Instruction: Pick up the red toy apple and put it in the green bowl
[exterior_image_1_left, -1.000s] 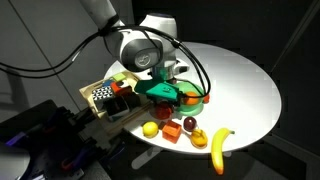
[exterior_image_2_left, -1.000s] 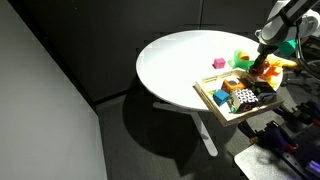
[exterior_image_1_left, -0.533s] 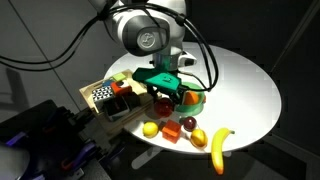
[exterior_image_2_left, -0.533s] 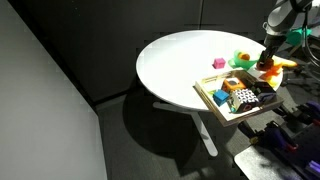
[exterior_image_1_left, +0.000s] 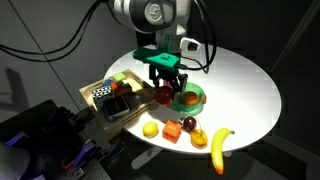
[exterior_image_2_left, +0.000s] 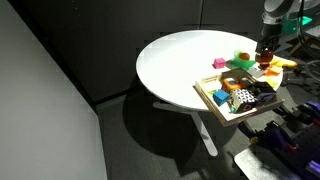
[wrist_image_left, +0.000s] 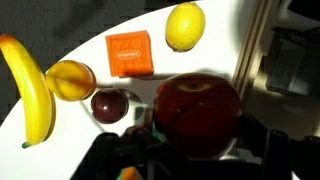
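Observation:
My gripper (exterior_image_1_left: 165, 88) is shut on the red toy apple (exterior_image_1_left: 165, 96) and holds it well above the table, beside the near rim of the green bowl (exterior_image_1_left: 195, 99). The bowl holds an orange item. In the wrist view the apple (wrist_image_left: 197, 112) fills the space between the dark jaws (wrist_image_left: 195, 135), and the bowl is almost wholly hidden behind it. In an exterior view the gripper (exterior_image_2_left: 265, 60) hangs at the table's far right edge.
A banana (exterior_image_1_left: 218, 148), lemon (exterior_image_1_left: 150, 129), red-orange cube (exterior_image_1_left: 172, 131), maroon fruit (exterior_image_1_left: 189, 124) and orange fruit (exterior_image_1_left: 199, 138) lie near the table's front edge. A wooden tray (exterior_image_1_left: 105, 100) of toys sits to the left. The white round table (exterior_image_1_left: 245, 80) extends behind.
The gripper has risen from the table with the red apple in it, and the arm now stands more upright. The other fruit has not moved.

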